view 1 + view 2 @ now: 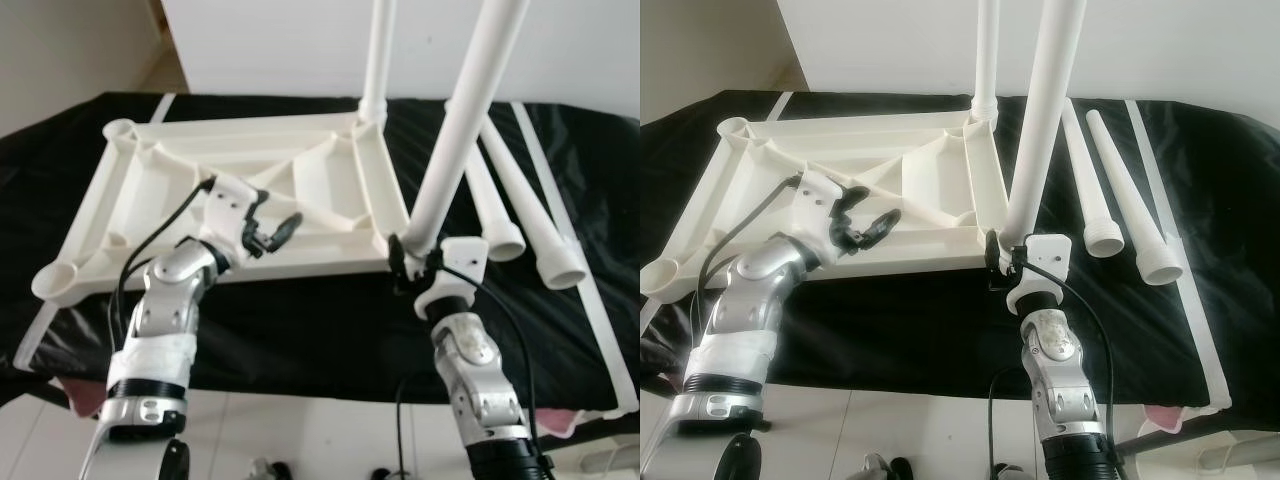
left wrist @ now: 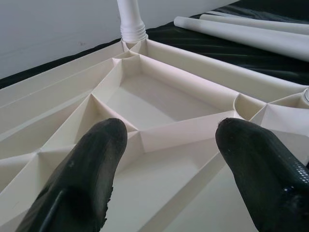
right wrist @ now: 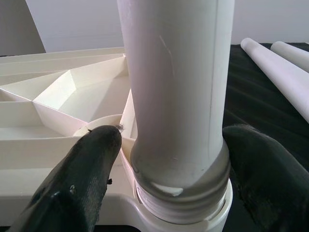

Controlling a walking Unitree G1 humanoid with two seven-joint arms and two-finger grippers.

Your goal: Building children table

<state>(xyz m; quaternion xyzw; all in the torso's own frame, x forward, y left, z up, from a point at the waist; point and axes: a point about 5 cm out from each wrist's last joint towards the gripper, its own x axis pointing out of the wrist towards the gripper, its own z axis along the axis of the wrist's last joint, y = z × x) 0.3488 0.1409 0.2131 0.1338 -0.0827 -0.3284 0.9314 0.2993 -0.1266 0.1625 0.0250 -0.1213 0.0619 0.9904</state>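
Observation:
The white tabletop (image 1: 300, 262) lies upside down on a black cloth, ribs facing up. One white leg (image 1: 380, 50) stands in its far right corner socket. A second leg (image 1: 455, 130) stands slightly tilted in the near right socket (image 3: 212, 212). My right gripper (image 1: 415, 262) is open around this leg's base, one finger (image 3: 91, 169) on each side just above the socket. My left gripper (image 1: 275, 225) hovers open over the ribbed underside (image 2: 159, 101), near the front middle, holding nothing. Two loose legs (image 1: 495, 200) (image 1: 540, 215) lie on the cloth to the right.
The black cloth (image 1: 300, 330) ends at a front edge just before my arms, with light floor (image 1: 300, 440) below. A white strip (image 1: 590, 300) runs along the cloth's right side. A white wall (image 1: 280, 40) stands close behind. Empty sockets (image 1: 55, 280) (image 1: 120, 128) sit at the left corners.

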